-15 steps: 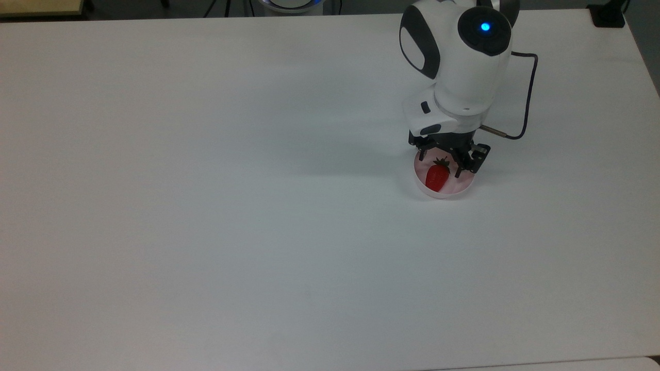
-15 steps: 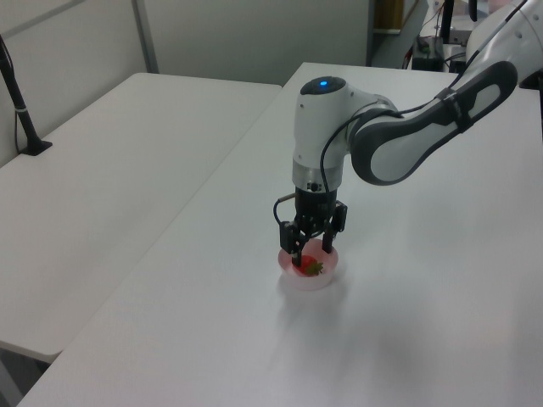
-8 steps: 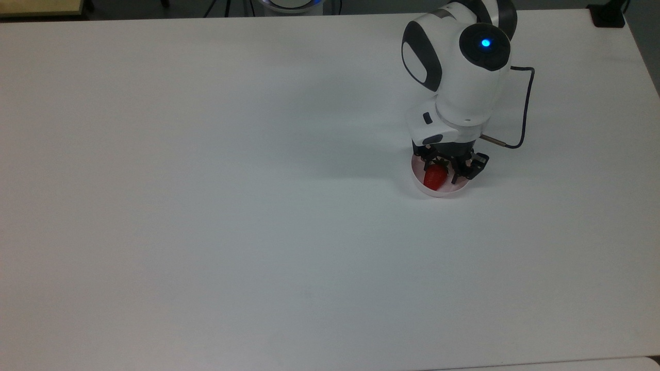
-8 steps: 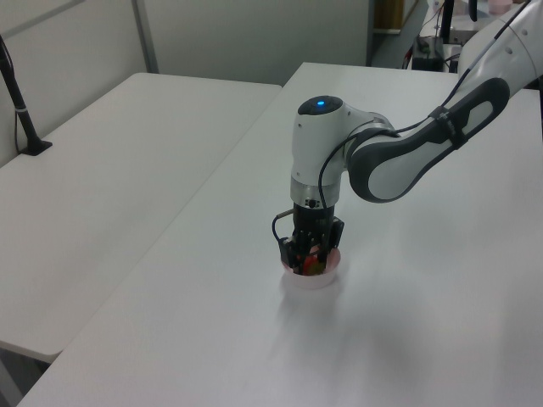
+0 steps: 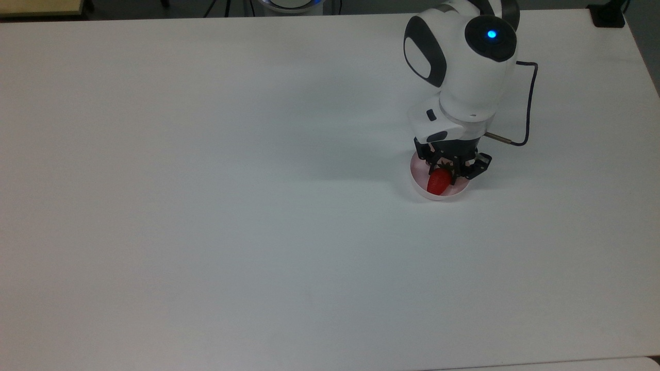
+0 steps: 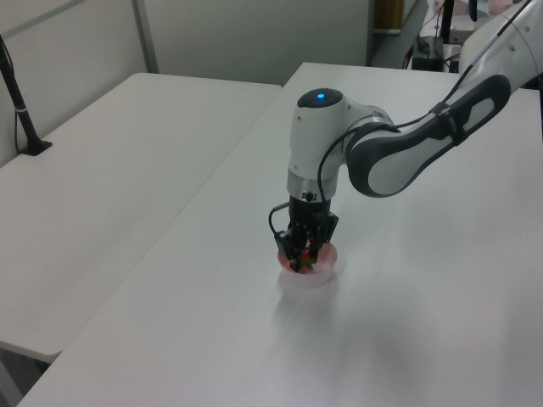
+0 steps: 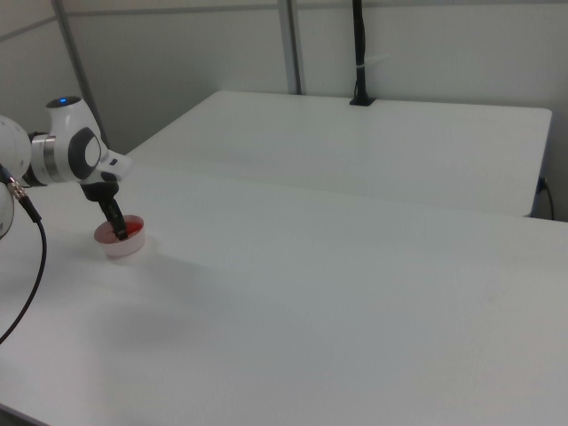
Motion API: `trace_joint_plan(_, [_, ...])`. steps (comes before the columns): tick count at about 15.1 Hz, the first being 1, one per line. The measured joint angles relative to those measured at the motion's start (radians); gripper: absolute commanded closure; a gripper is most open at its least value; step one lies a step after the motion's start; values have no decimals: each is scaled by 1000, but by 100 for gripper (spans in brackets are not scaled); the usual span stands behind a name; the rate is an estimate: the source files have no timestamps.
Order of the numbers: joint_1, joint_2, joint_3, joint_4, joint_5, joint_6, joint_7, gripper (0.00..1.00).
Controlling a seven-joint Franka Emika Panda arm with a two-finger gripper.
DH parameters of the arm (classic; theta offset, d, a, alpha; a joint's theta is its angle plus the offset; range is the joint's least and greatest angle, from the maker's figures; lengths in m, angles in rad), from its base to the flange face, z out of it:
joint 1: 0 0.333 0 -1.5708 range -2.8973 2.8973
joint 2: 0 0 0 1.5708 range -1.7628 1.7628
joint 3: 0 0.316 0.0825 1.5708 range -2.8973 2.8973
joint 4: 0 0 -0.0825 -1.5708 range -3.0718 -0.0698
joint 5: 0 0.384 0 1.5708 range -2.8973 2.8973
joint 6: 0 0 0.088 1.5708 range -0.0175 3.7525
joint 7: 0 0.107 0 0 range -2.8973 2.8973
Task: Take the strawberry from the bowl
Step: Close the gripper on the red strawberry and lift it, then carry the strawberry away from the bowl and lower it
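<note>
The red strawberry (image 5: 438, 183) lies inside the pale pink bowl (image 5: 460, 189) at the top view's right, with its red tip toward the table's near edge. My gripper (image 5: 443, 170) reaches straight down into the bowl, its black fingers shut on the strawberry's leafy end. In the left view the gripper (image 6: 302, 257) stands narrow inside the bowl (image 6: 324, 273), with a little of the strawberry (image 6: 304, 264) showing between the fingers. In the right view the gripper (image 7: 115, 228) dips into the bowl (image 7: 124, 249) at the far left, beside the red strawberry (image 7: 133, 230).
The bowl stands on a wide white table (image 5: 206, 206). A black cable (image 5: 531, 103) loops off the wrist. A second white table (image 6: 110, 170) adjoins, with a black post (image 6: 21, 110) clamped at its far edge.
The gripper came down into the bowl and its fingers closed in from wide apart onto the strawberry. The wrist has since risen slightly.
</note>
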Motion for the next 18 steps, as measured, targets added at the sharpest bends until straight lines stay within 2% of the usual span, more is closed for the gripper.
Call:
trace_joint_plan(4, [1, -51, 0, 6, -1, -49, -42, 72])
trace_joint_plan(10, [-12, -118, -8, 6, -1, -229, -353, 72])
trace_joint_plan(12, [-71, -135, -15, 5, -1, -279, -540, 72])
trace_joint_plan(14, [-143, -141, -19, 5, -1, -304, -670, 72])
trace_joint_plan(18, [-337, -134, -23, -30, -10, -307, -907, 72])
